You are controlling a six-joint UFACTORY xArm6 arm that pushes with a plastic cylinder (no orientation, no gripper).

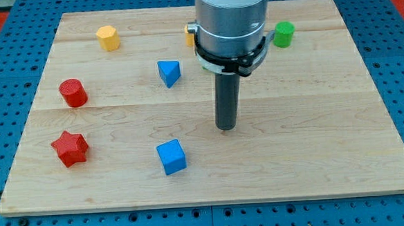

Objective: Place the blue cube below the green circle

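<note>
The blue cube (172, 157) lies near the view's bottom, left of centre, on the wooden board (314, 142). The green circle (284, 34), a short green cylinder, stands near the view's top right. My tip (225, 128) rests on the board about mid-view, to the right of and slightly above the blue cube, and well below and left of the green circle. It touches no block.
A blue triangular block (169, 73) lies up and left of my tip. A yellow hexagon (107, 38) is at the top left. Another yellow block (190, 35) is half hidden behind the arm. A red cylinder (73, 93) and red star (69, 147) are at the left.
</note>
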